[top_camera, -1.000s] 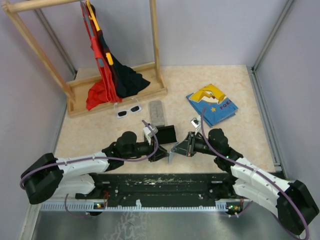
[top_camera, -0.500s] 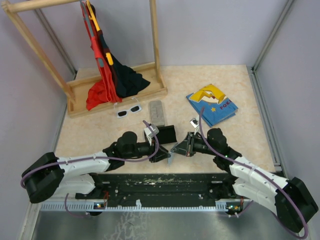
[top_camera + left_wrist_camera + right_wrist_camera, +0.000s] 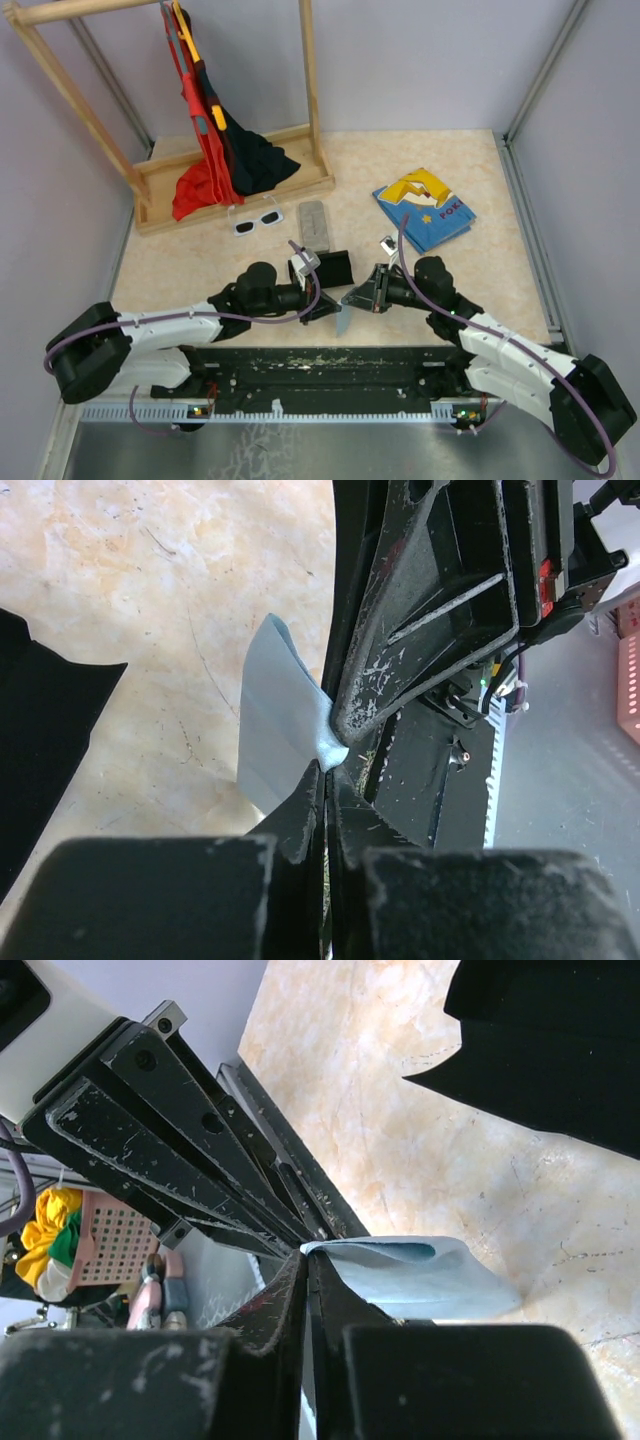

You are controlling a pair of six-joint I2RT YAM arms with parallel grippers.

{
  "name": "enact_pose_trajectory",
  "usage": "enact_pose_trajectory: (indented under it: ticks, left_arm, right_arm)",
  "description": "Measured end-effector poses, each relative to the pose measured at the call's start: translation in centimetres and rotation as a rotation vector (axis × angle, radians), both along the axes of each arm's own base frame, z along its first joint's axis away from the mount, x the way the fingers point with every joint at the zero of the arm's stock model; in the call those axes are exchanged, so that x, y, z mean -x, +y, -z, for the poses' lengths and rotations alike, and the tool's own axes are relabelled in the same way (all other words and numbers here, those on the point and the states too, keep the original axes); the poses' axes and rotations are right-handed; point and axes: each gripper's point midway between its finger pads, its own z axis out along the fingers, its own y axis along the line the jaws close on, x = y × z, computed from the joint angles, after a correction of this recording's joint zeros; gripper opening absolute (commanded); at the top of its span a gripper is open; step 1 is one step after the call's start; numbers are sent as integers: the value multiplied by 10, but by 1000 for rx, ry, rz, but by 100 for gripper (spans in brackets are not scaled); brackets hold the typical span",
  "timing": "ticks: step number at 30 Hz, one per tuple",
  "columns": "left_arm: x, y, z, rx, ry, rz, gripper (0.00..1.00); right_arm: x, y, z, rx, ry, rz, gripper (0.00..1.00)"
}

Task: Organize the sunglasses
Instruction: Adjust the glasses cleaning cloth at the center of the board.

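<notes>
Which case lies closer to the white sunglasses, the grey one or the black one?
The grey case, just right of the white sunglasses; the black case lies farther from them.

Lab test cell: plain walls [image 3: 420,60] enclose the tabletop [image 3: 200,260].

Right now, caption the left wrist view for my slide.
Left fingers and right fingers both pinch the same light-blue cloth.
</notes>
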Motion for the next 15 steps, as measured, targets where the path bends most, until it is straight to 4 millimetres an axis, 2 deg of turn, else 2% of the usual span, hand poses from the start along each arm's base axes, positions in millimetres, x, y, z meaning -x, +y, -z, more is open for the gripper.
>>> enact_pose_trajectory:
  ticks: [3, 5, 15]
  left_arm:
    - [0, 2, -1, -4, 1, -7, 1]
    - [-1, 6, -4, -10, 0, -25, 1]
    - [-23, 43, -39, -85, -67, -229, 1]
  right_arm:
    - [-1, -1, 3, 10, 2, 6, 24]
    - [-3, -3, 6, 27, 4, 22, 29]
    - [-20, -22, 10, 112, -49, 173, 33]
